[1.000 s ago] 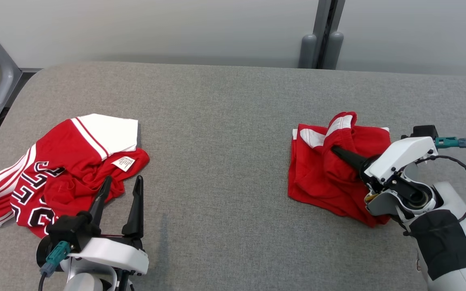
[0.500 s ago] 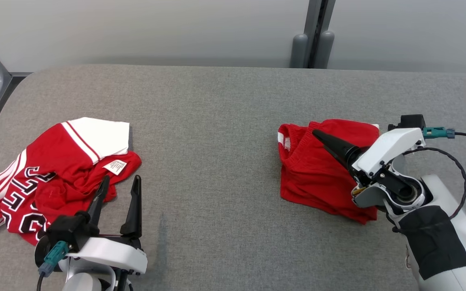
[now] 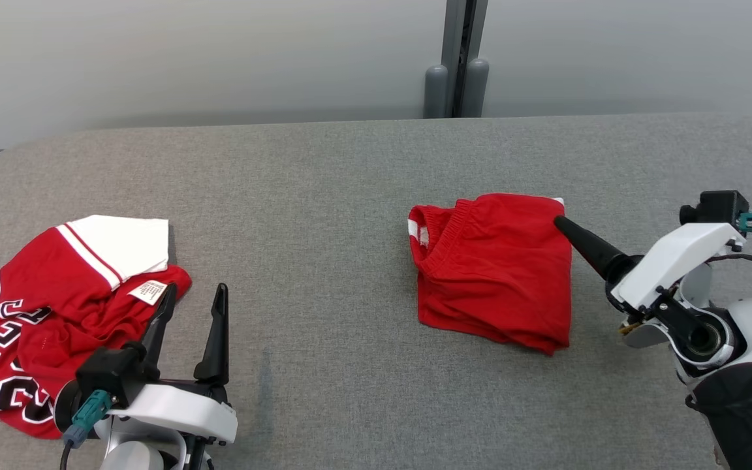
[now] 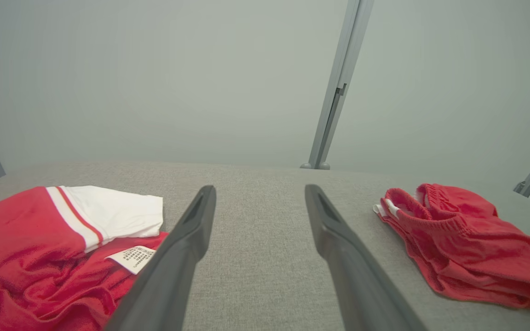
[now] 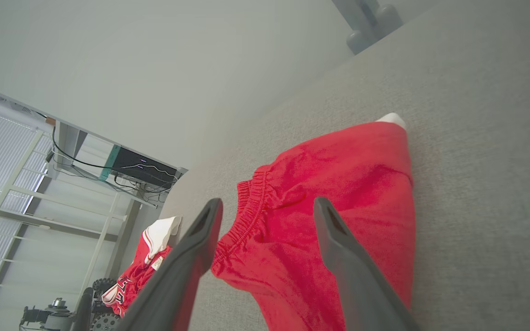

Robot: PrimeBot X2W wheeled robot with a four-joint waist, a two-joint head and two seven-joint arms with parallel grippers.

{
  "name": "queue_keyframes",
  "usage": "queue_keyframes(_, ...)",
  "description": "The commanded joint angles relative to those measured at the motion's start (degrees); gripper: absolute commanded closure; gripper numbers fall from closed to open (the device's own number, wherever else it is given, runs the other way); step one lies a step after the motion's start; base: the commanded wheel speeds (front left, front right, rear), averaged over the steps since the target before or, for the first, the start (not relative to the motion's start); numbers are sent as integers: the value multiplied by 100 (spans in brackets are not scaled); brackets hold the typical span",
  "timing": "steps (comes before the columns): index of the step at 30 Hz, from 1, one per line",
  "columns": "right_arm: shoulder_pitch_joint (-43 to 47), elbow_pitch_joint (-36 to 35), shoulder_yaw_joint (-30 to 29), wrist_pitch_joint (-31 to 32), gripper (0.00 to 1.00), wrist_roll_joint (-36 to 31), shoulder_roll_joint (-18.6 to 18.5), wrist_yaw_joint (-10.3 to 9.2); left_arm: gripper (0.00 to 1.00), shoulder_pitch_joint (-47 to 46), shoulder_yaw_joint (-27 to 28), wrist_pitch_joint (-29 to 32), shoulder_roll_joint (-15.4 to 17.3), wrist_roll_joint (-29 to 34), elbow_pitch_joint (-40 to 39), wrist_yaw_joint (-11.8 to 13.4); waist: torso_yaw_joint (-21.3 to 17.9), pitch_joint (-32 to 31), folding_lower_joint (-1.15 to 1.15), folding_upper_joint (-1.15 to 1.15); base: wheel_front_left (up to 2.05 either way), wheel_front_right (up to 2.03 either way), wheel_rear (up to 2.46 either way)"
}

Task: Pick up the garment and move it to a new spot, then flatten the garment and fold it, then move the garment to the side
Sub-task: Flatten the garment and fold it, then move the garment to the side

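Right gripper (image 3: 568, 228) spread at shorts (image 3: 493, 267) right edge; free table (image 3: 324, 196) leftward.

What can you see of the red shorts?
The shorts are bright red, soft-looking cloth, folded into a rough, slightly wrinkled square. A gathered elastic waistband runs along the left side, with a bit of white trim beside it and a white corner peeking out at the far right. They lie flat on the grey table. The open right gripper hangs by their right edge, not gripping them.
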Motion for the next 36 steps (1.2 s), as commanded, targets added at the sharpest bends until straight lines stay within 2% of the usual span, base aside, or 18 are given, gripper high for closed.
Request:
queue_keyframes(1, 91, 96, 14, -143, 0, -257, -146, 7, 0, 2, 3, -19, 41, 35, -16, 9, -49, 6, 0, 0, 0, 0, 0)
queue_keyframes(13, -285, 1409, -192, -193, 0, -834, -4, 7, 0, -147, -110, -19, 34, 3, 31, -22, 127, 192, 0, 0, 0, 0, 0)
queue_keyframes(21, -623, 2612, -290, 231, 0, -905, 100, 5, 0, -186, -124, -19, 42, -2, 55, -26, 375, 237, 0, 0, 0, 0, 0)
queue_keyframes(24, -686, 3073, -273, 594, 0, -872, 234, 2, 0, -181, -125, -19, 39, -12, 53, -28, 438, 256, 0, 0, 0, 0, 0)
queue_keyframes(30, -976, 3402, -328, 742, 0, -808, 307, 2, 0, -200, -115, -19, 37, 7, 41, -32, 510, 291, 0, 0, 0, 0, 0)
queue_keyframes(31, -1007, 3436, -326, 728, 15, -811, 306, 2, 0, -200, -115, -19, 37, 10, 43, -33, 516, 291, 0, 0, 0, 0, 0)
queue_keyframes(32, -1034, 3449, -310, 697, 60, -829, 310, 2, 0, -197, -114, -19, 36, 15, 49, -33, 519, 288, 0, 0, 0, 0, 0)
queue_keyframes(33, -1057, 3439, -305, 637, 78, -839, 313, 3, 0, -193, -112, -19, 36, 18, 50, -31, 521, 284, 0, 0, 0, 0, 0)
queue_keyframes(34, -1067, 3421, -306, 597, 100, -835, 311, 3, 0, -187, -109, -19, 35, 21, 51, -30, 519, 281, 0, 0, 0, 0, 0)
queue_keyframes(36, -1088, 3341, -301, 492, 100, -823, 301, 5, 0, -177, -103, -19, 35, 24, 49, -22, 499, 274, 0, 0, 0, 0, 0)
